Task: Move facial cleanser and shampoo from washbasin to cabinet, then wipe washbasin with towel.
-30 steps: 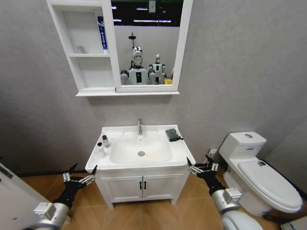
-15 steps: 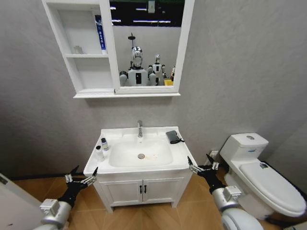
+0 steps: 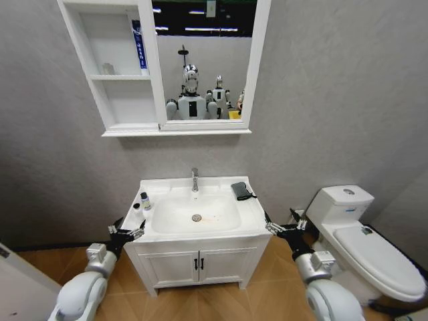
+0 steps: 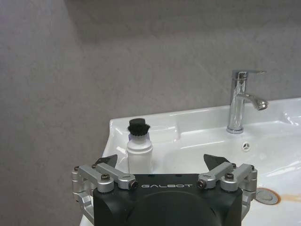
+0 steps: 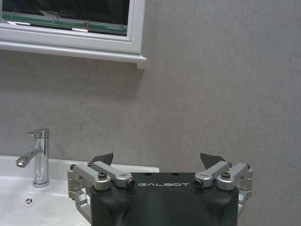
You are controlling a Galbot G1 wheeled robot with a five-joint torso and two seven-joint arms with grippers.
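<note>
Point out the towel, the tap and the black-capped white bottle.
towel [image 3: 241, 190], head view: middle of the dark folded cloth at the basin's back right.
tap [image 4: 236, 101], left wrist view: upright chrome body.
black-capped white bottle [image 4: 139, 155], left wrist view: white body below the cap.

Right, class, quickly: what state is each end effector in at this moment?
Left end effector: open, holding nothing, by the washbasin's left front corner.
Right end effector: open, holding nothing, by its right front corner.
</note>
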